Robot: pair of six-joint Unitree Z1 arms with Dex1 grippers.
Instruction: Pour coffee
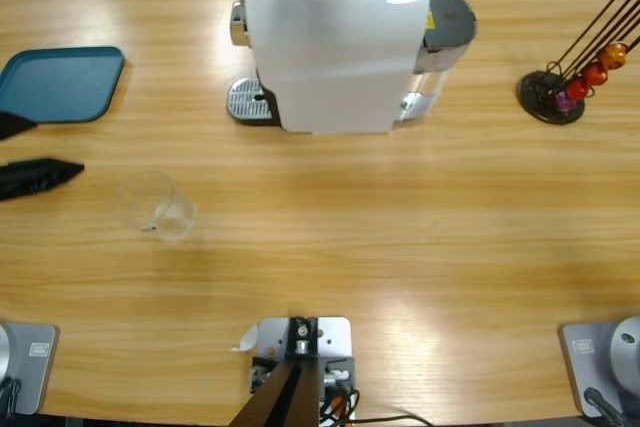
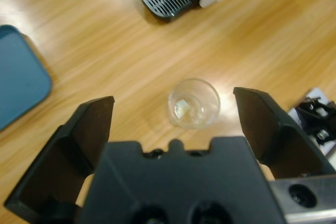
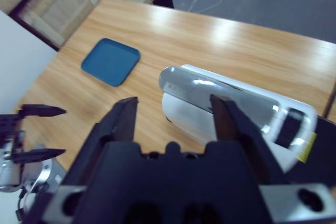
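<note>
While both grippers' jaws stand spread, the clear glass [image 2: 193,103] sits upright on the wooden table [image 2: 262,40]; no coffee shows inside.

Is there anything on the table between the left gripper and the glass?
No. In the high view only bare wood lies between the left gripper and the glass. The left wrist view shows the same: open jaws, with the glass beyond them.

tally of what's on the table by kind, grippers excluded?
Coffee machine: 1
Clear glass: 1
Blue tray: 1
Capsule rack with coloured capsules: 1
Total: 4
</note>
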